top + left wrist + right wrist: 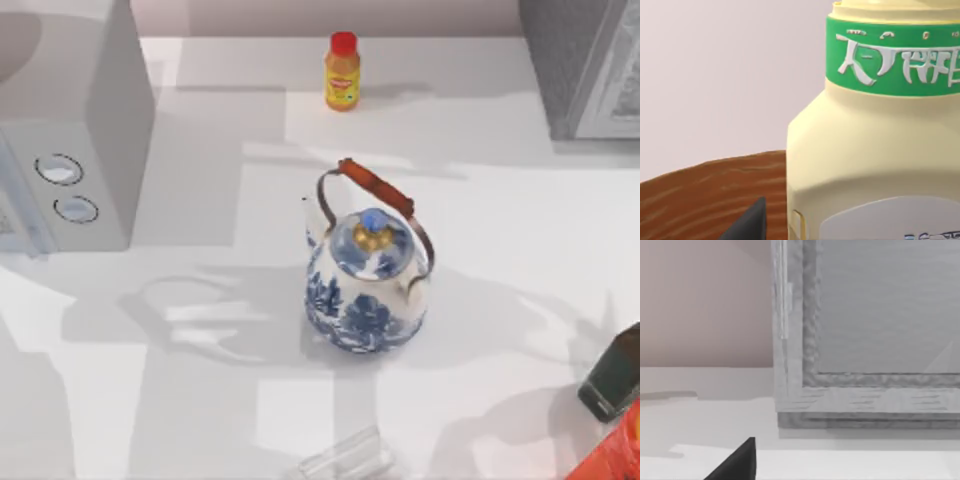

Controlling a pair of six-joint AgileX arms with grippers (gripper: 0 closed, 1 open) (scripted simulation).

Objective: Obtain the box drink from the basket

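In the left wrist view a pale yellow container (875, 150) with a green band of white lettering stands very close. It rests on a brown wood-grained surface (700, 195), which may be the basket. I cannot tell whether this container is the box drink. A dark piece of my left gripper (752, 222) pokes in just beside it. In the right wrist view a dark piece of my right gripper (740, 460) hangs low over the white table, facing a grey cabinet (865, 340).
A blue-and-white teapot (365, 280) with a brown handle stands mid-table. A small orange-yellow bottle with a red cap (342, 72) is at the back. A grey appliance (70, 130) fills the back left, the grey cabinet (585, 65) the back right. A dark object (612, 375) and something red (610, 455) are at the front right.
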